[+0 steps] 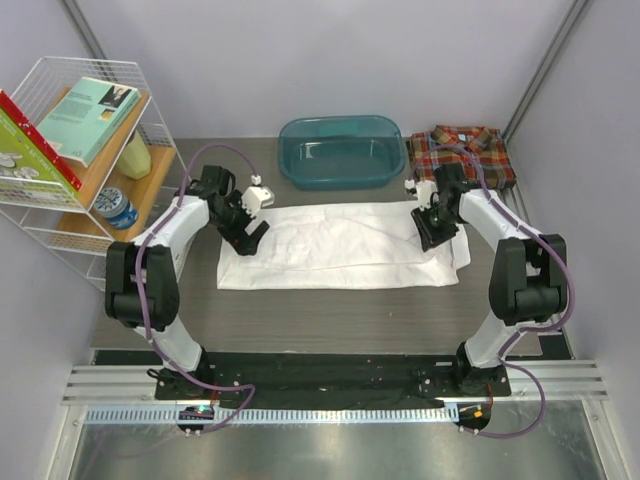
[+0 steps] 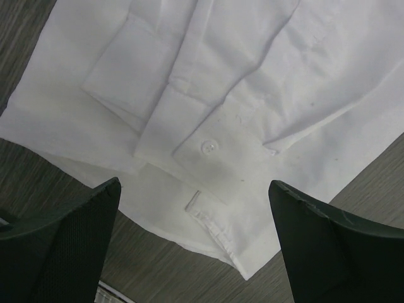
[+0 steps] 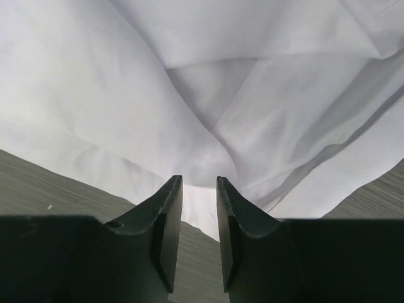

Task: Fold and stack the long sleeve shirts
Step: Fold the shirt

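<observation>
The white long sleeve shirt (image 1: pixel 340 245) lies flat on the table, folded into a long band, with a buttoned cuff (image 2: pixel 208 146) on top at its left end. My left gripper (image 1: pixel 245 228) hovers over that left end, jaws wide open and empty (image 2: pixel 194 184). Over the shirt's rumpled right end (image 3: pixel 189 82), my right gripper (image 1: pixel 430 228) has its jaws a narrow gap apart (image 3: pixel 199 180), with no cloth between them. The plaid shirt (image 1: pixel 465 155) sits folded at the back right, behind the right arm.
A teal plastic tub (image 1: pixel 340 150) stands at the back centre, just beyond the white shirt. A white wire shelf (image 1: pixel 90 150) with books, a bottle and a can stands at the left. Grey walls close in the back and sides.
</observation>
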### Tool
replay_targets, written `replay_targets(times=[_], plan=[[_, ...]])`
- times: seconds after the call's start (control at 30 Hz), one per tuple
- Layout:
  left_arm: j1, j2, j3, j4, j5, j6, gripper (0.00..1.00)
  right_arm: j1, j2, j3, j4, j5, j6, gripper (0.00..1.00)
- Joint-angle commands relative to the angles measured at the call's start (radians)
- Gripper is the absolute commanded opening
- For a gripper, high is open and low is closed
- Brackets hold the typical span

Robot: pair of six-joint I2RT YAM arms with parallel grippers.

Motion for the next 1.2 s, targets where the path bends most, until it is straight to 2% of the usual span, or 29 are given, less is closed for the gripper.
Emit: replay_targets(times=[0.0, 0.03, 0.1, 0.13, 0.23, 0.37, 0.6, 0.67, 0.9, 1.17], plan=[[-0.006, 0.032, 0.047, 0.05, -0.082, -0.124, 1.0, 0.027, -0.051, 0.064, -0.029, -0.076, 0.046, 0.34], [0.002, 0.036, 0.061, 0.03, -0.07, -0.225, 1.0, 0.033, -0.05, 0.07, -0.029, -0.09, 0.052, 0.34], [0.019, 0.026, 0.075, -0.014, -0.012, -0.328, 1.0, 0.051, -0.045, 0.078, -0.012, -0.119, 0.066, 0.34], [0.02, 0.01, 0.065, -0.007, -0.016, -0.431, 1.0, 0.057, -0.036, 0.08, -0.004, -0.124, 0.081, 0.34], [0.022, -0.066, -0.016, 0.034, -0.091, -0.564, 1.0, 0.096, -0.007, 0.081, 0.034, -0.129, 0.09, 0.34], [0.022, -0.157, -0.118, 0.091, -0.137, -0.59, 1.0, 0.12, 0.065, 0.067, 0.111, -0.072, 0.086, 0.33], [0.023, -0.18, -0.118, 0.071, -0.143, -0.596, 1.0, 0.097, 0.14, 0.041, 0.154, 0.025, 0.082, 0.32], [0.025, -0.168, -0.107, 0.07, -0.135, -0.617, 1.0, 0.075, 0.165, 0.021, 0.146, 0.084, 0.089, 0.31], [0.097, -0.112, -0.086, 0.116, -0.062, -0.761, 1.0, -0.063, 0.194, -0.058, 0.114, 0.097, 0.057, 0.28], [0.106, -0.036, -0.104, 0.212, 0.022, -0.849, 1.0, -0.082, 0.143, -0.085, 0.077, 0.069, 0.015, 0.29]])
